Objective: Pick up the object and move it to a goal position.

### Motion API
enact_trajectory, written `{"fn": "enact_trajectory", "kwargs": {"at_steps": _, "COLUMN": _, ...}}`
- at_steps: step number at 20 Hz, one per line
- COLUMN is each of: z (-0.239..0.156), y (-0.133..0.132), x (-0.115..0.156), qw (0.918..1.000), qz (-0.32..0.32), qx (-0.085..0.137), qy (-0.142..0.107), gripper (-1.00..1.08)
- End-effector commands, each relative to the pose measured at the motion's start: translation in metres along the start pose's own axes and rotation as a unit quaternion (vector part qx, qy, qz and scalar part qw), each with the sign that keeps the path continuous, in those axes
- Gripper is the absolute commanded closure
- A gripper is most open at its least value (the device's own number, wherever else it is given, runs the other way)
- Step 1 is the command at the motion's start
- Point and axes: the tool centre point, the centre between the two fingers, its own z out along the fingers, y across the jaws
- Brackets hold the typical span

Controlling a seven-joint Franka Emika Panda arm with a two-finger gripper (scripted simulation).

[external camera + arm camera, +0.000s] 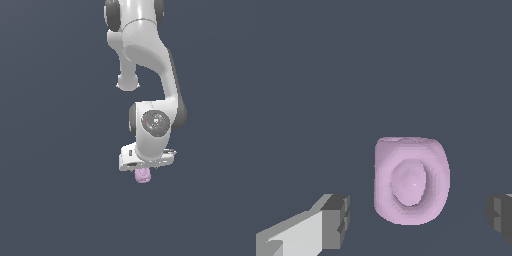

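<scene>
In the exterior view we see the white Panda arm (150, 65) reaching down, its gripper (144, 170) directly over the small pink-lilac object (143, 175) (the fingers themselves are hidden here). In the wrist view we see the object (411, 180), rounded with an oval ring mark, lying between the two dark fingertips (336, 220). The fingers stand apart, touching neither side.

Open ground around a lone pink lump

The end effector (416, 220) straddles the pink lump (411, 181), a gap showing between each fingertip (336, 220) and its sides; plain dark surface surrounds it.
</scene>
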Motion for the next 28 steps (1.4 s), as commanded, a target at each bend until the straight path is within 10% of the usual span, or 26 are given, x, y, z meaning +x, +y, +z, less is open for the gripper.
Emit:
{"fn": "enact_trajectory", "kwargs": {"at_steps": 1, "z": 0.000, "y": 0.000, "x": 0.000, "qw": 1.0000, "qz": 0.000, "qx": 0.000, "qy": 0.000, "gripper": -0.92}}
{"fn": "enact_trajectory", "kwargs": {"at_steps": 20, "z": 0.051, "y": 0.000, "x": 0.001, "qw": 1.0000, "qz": 0.000, "qx": 0.000, "qy": 0.000, "gripper": -0.92}}
{"fn": "enact_trajectory", "kwargs": {"at_steps": 21, "z": 0.051, "y": 0.000, "x": 0.001, "qw": 1.0000, "qz": 0.000, "qx": 0.000, "qy": 0.000, "gripper": 1.08}}
{"fn": "enact_trajectory", "kwargs": {"at_steps": 28, "z": 0.051, "y": 0.000, "x": 0.001, "qw": 1.0000, "qz": 0.000, "qx": 0.000, "qy": 0.000, "gripper": 1.08}}
